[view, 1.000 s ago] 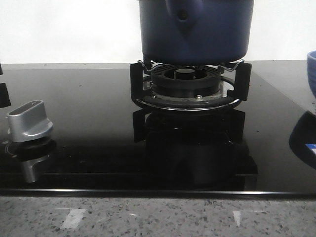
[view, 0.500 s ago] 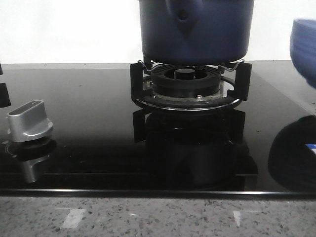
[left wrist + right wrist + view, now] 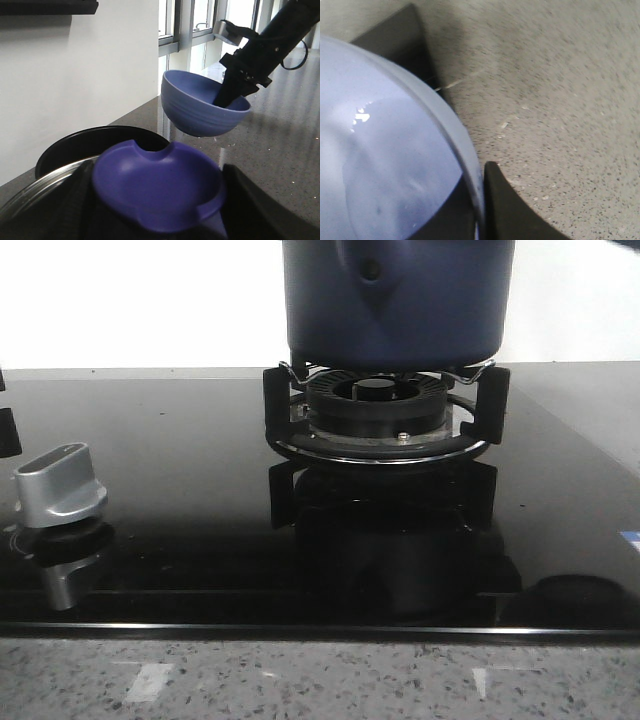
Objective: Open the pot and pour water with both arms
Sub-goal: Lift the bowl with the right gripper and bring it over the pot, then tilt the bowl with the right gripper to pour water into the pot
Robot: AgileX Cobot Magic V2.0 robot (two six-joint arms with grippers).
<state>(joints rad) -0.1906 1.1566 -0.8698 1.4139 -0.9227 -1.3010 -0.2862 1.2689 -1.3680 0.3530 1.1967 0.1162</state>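
On the burner [image 3: 378, 415] at the far middle sits the pot [image 3: 398, 302], while off to its right the right gripper [image 3: 227, 95] pinches a blue bowl [image 3: 202, 102] by its rim; the left gripper's opening cannot be told.

Speckled counter [image 3: 320, 680] carries black glass hob [image 3: 150, 490]

The dark navy-blue pot [image 3: 398, 302] sits upright on the burner stand, handle mount facing the camera
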